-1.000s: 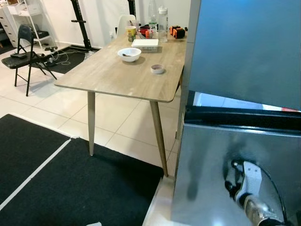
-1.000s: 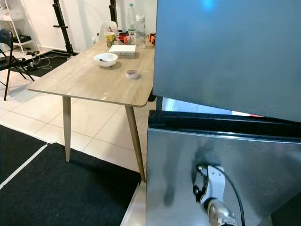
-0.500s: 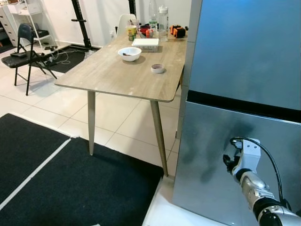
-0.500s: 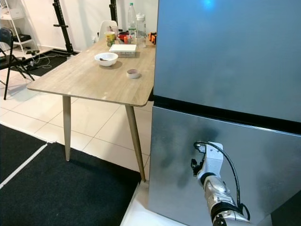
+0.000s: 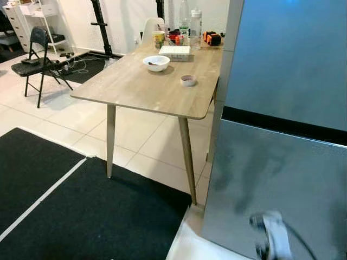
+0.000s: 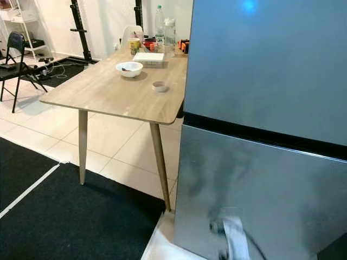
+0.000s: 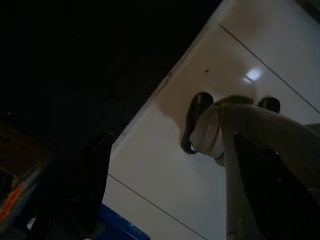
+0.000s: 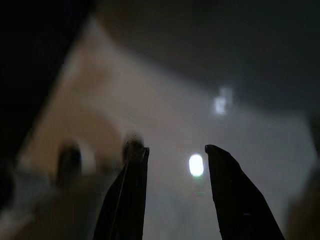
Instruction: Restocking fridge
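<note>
Now the fridge [image 6: 271, 108], ajar a second ago, stands shut just ahead of the right gripper [image 8: 175, 165], which drops away blurred, fingers parted and empty; restocking looks finished.

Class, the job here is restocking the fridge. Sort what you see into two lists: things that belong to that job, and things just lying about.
Belongs to the job:
- fridge, doors closed
- right gripper, jaws apart, empty

Just lying about:
- wooden table
- white bowl
- roll of tape
- two clear bottles
- white box
- folding chair
- black mat
</note>
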{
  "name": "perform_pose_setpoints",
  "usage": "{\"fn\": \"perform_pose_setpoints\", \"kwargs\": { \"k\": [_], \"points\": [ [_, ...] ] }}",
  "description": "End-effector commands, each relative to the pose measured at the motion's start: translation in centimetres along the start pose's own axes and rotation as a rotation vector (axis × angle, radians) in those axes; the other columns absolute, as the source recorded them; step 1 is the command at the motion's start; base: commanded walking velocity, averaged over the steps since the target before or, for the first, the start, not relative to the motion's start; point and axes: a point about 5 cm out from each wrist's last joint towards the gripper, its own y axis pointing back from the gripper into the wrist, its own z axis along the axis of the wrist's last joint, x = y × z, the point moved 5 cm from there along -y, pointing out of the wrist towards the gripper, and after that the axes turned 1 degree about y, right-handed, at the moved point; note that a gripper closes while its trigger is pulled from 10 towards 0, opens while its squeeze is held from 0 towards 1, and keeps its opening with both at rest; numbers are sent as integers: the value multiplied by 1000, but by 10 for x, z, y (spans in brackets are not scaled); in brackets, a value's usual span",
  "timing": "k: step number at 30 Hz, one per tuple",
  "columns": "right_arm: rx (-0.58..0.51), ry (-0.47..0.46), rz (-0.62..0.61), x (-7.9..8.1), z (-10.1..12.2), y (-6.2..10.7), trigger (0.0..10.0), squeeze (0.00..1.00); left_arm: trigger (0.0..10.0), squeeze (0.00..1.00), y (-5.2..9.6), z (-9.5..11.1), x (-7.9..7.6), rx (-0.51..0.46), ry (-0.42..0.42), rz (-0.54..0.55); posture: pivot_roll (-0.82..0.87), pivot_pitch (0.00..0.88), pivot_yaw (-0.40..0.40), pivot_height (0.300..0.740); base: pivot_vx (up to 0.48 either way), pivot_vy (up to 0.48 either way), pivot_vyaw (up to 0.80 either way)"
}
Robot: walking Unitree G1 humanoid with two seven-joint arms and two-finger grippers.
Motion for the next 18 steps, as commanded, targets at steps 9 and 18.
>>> {"fn": "perform_pose_setpoints", "kwargs": {
  "k": [9,18],
  "points": [
    [102,4,-28,-7,-42,8,10000,0,10000,0,3,8,25,-15,-36,64,-57,0,44,740,0,0,0],
    [98,36,-68,-28,-39,12,10000,0,10000,0,1,32,31,-72,-101,89,-48,0,9,740,0,0,0]
  ]
}}
